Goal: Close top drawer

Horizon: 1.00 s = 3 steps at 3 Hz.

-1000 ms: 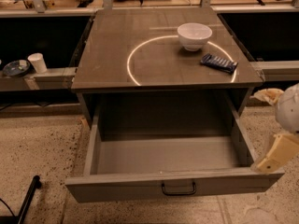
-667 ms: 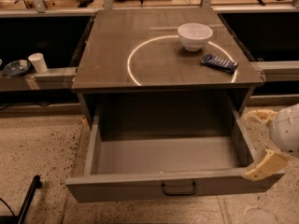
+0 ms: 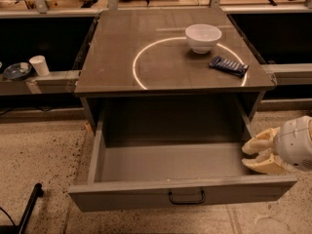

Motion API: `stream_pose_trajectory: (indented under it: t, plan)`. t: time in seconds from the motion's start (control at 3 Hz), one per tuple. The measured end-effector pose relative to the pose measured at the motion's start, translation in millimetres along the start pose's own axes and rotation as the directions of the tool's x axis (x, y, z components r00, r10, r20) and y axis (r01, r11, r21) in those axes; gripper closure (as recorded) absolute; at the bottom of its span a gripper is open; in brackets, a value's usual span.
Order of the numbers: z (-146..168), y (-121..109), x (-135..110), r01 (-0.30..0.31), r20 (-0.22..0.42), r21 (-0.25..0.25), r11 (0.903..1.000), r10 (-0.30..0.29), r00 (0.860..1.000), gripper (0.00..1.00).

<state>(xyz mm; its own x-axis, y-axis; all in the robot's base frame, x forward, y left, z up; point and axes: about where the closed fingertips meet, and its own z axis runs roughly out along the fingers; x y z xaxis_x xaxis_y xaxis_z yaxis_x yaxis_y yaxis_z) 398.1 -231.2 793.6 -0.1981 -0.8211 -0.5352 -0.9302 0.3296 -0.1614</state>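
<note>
The top drawer (image 3: 146, 198) is being shown pulled fully out below the table's (image 3: 112, 72) front edge. The gripper (image 3: 246, 156), fingers slightly spread and holding nothing, is being shown at the drawer's right wall. A white bowl (image 3: 203, 37) and a dark packet (image 3: 228, 66) are being shown near the table's right edge.

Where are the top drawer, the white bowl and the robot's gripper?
top drawer (image 3: 122, 197), camera view: left half of its front panel.
white bowl (image 3: 203, 42), camera view: outer side.
gripper (image 3: 245, 156), camera view: front end, at the drawer's right wall.
</note>
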Motion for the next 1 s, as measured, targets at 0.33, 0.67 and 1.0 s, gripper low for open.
stream_pose_trajectory:
  t: [0.33,0.67,1.0]
  plan:
    - [8,8,5,0.02,-0.003,-0.01,0.9997,-0.02,1.0,0.88]
    - [25,30,26,0.057,-0.055,-0.024,0.9981,-0.059,0.997,1.0]
    - [51,61,48,0.097,-0.135,-0.074,0.9925,-0.107,0.985,1.0]
